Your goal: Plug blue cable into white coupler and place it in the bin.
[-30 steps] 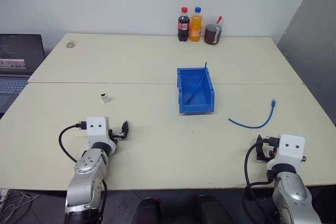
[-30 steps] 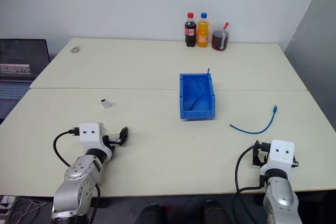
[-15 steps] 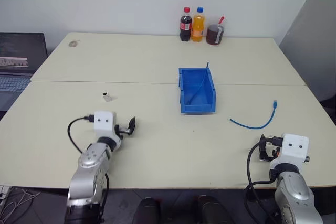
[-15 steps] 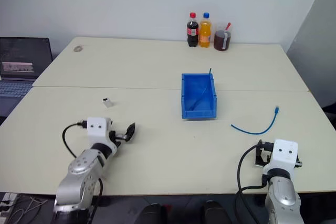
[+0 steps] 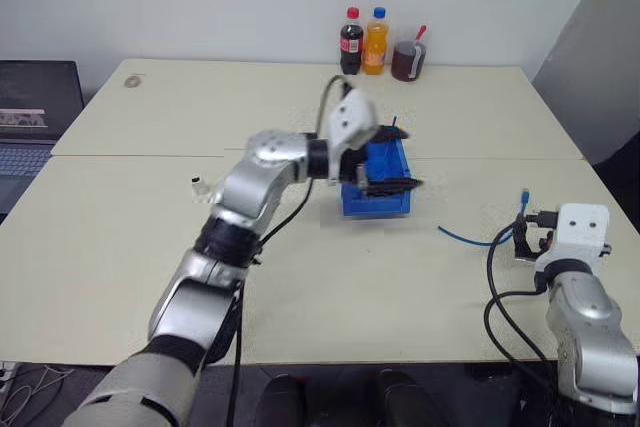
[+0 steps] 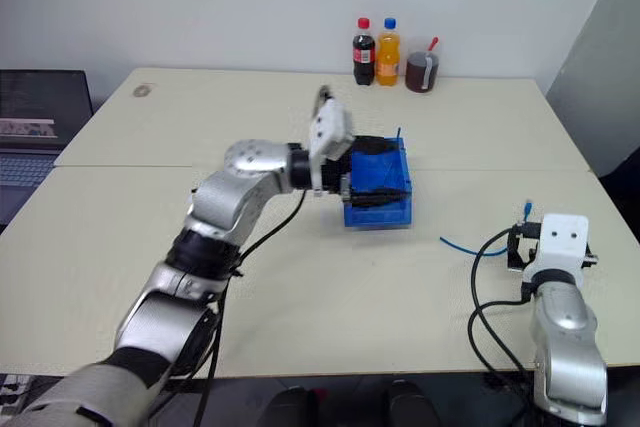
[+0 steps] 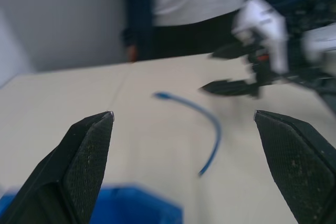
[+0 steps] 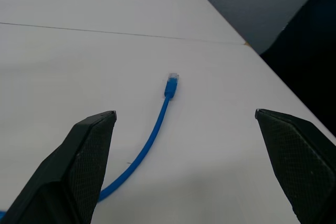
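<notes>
Left tool [image 5: 395, 185] hangs released over the bin [image 5: 376, 197] at mid-desk [image 5: 300, 277]; right tool [image 5: 523, 237], also released, sits beside the blue cable [image 8: 152, 135] curving on the desk; the white coupler [image 5: 200, 185] lies well apart, far left.

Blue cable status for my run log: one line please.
blue cable: loose on table | right tool: open, facing it | left tool: open, over bin
</notes>
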Tool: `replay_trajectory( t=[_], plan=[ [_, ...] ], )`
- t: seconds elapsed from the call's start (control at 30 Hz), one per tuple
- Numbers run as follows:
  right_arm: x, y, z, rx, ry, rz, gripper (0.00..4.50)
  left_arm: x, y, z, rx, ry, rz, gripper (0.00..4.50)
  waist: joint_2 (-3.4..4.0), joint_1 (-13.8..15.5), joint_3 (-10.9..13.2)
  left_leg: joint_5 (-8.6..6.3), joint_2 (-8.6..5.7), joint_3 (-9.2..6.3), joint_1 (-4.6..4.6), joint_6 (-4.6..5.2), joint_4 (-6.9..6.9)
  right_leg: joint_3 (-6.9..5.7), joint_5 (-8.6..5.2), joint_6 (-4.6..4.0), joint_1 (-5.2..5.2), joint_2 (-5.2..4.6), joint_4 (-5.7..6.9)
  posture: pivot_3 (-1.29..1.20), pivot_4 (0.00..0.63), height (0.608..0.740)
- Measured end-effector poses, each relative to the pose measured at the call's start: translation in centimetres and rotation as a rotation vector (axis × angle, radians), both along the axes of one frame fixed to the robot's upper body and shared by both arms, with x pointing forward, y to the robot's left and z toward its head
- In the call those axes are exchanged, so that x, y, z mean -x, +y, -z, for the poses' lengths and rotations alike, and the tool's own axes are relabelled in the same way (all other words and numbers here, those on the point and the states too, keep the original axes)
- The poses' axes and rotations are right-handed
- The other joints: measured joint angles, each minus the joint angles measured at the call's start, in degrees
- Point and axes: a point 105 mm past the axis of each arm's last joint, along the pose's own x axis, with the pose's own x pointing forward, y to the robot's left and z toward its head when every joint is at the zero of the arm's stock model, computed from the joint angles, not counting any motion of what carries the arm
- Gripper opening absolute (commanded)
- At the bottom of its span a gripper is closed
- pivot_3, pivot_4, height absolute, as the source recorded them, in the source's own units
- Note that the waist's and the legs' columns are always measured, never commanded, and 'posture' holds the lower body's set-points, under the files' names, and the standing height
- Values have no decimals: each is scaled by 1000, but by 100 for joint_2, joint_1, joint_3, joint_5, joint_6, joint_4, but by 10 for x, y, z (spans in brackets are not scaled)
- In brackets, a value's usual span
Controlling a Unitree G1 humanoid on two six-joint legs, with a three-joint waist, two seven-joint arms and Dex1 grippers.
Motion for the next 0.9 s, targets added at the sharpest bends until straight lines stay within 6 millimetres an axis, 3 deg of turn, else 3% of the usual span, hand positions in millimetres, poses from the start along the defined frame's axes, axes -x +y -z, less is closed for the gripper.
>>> replay_trajectory(
  t=[0.2, 0.47, 0.53, 0.67, 0.87, 0.9],
  plan=[
    [-22, -13, 0, -75, 37, 0, 4500, -5, -12, 28, -63, 35, 72, 4488, 28, -22, 27, 1, 1, -6, -5, 1, 0, -3, 0, 0, -1, 2, 4, 0, 150, 740],
    [-47, -21, 6, -105, 103, -34, 4500, -9, -16, 24, -69, -10, 84, 4488, 34, 7, 31, 1, -4, -9, -11, 1, 5, -4, -2, 4, -1, -2, 6, 0, 150, 740],
    [-55, -25, 16, -128, 144, -26, 4500, -11, -15, 22, -58, -13, 67, 4488, 36, 6, 33, 1, -4, -5, -10, 1, 9, -1, 1, 1, -1, -4, 8, 0, 150, 740],
    [-61, -26, 27, -165, 178, -21, 4500, -14, -12, 22, -56, -10, 51, 4488, 37, 17, 33, 1, -4, -7, -11, 1, 9, -3, 1, 0, -1, -4, 9, 0, 150, 740],
    [-65, -28, 28, -165, 179, -32, 4500, -16, -8, 23, -44, 7, 29, 4488, 37, 16, 33, 1, -4, -7, -11, 1, 11, -3, 7, -8, -1, -4, 9, 0, 150, 740],
    [-65, -28, 28, -167, 179, -35, 4143, -16, -8, 23, -45, 10, 28, 4500, 37, 16, 33, 1, -4, -7, -11, 1, 12, -3, 7, -8, -1, -4, 10, 0, 150, 740]
  ],
)
